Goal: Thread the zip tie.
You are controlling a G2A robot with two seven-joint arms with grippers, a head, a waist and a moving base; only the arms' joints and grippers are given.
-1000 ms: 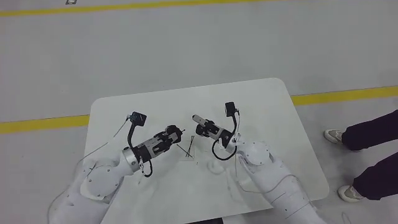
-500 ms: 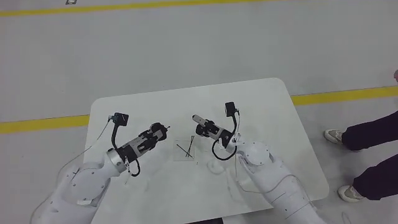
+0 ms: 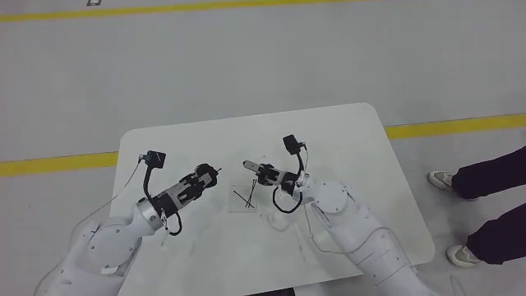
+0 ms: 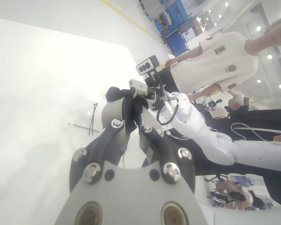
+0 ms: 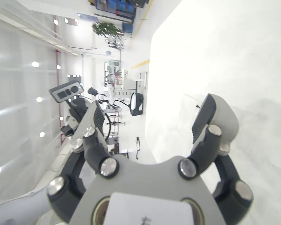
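Jaws on your left gripper (image 4: 127,95) are pressed together: in the left wrist view the dark fingertips (image 4: 113,93) meet with no gap that you can make out. Whether something thin is pinched between them you cannot tell. Jaws on your right gripper (image 5: 152,115) are spread wide. Its two ribbed pads (image 5: 201,115) stand well apart, and you see the bare table (image 5: 224,36) through the gap.

Look at the top view and you find both arms over the near half of the white table. The two grippers point towards each other, their tips near but apart. Your left gripper sits on the left and your right gripper on the right. The left wrist view shows the right one just beyond the left fingertips.

The zip ties (image 3: 246,197) lie flat on the table, a small loose bunch of thin black strips. From above they rest between the two grippers and a little nearer to the robot than either tip. Neither gripper touches them. In the left wrist view you can pick out two ties running almost side by side and another strip crossing them near one end. They lie beside the closed left fingertips, apart from them, on the white surface.
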